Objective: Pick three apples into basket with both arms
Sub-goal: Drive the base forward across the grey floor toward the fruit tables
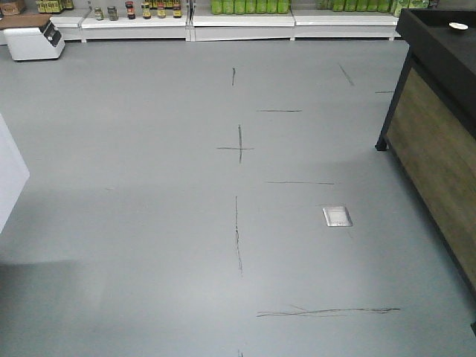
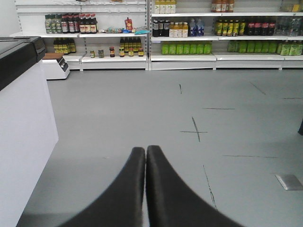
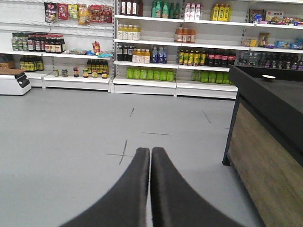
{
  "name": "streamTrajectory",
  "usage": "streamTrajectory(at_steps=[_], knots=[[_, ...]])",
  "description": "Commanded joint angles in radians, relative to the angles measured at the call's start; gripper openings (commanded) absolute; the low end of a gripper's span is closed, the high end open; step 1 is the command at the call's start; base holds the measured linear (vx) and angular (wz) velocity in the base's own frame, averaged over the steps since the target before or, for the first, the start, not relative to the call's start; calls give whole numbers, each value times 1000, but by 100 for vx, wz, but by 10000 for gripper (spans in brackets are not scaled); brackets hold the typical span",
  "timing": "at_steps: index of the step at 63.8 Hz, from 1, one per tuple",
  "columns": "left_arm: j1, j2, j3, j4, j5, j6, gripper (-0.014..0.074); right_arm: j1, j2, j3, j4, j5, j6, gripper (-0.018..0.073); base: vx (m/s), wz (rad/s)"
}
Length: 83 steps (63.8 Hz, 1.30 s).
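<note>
Across the middle of the front view stretches a grey floor [image 1: 134,223] marked with thin black lines, among them a cross [image 1: 239,148]. A small square metal plate [image 1: 337,216] is set into the floor to the right of the lines. At the right edge stands a dark counter [image 1: 435,141] with a wood-look side panel, and a small white dish [image 1: 458,26] lies on its black top. Along the far wall run white shelves [image 1: 242,26] holding a row of green bottles [image 1: 249,6] and some jars [image 1: 152,10]. A white machine [image 1: 33,37] sits on the floor at the far left.

Low in the left wrist view, the left gripper [image 2: 145,150] hangs above the floor with its two black fingers [image 2: 128,189] pressed together along their length. Its jaws are closed and hold nothing. A white cabinet [image 2: 23,132] with a dark top stands close by at the left.

Low in the right wrist view, the right gripper [image 3: 150,151] has its fingers [image 3: 177,194] likewise touching, jaws closed on nothing. The counter lies to its right, and the stocked shelves are far ahead.

Neither the apples nor the basket appear in any of the three views, so I cannot tell where they are.
</note>
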Motion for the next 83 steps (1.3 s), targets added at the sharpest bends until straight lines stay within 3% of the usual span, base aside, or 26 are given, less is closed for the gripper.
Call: streamTrajectory(at_steps=[1,83], knots=[[-2,-14,23,-6,-69,-3,-6,-6,-10,14,-8,-70,-9,-1,0,0],[-2,-14,23,-6,-69,-3,-6,-6,-10,14,-8,-70,-8,-1,1,2]])
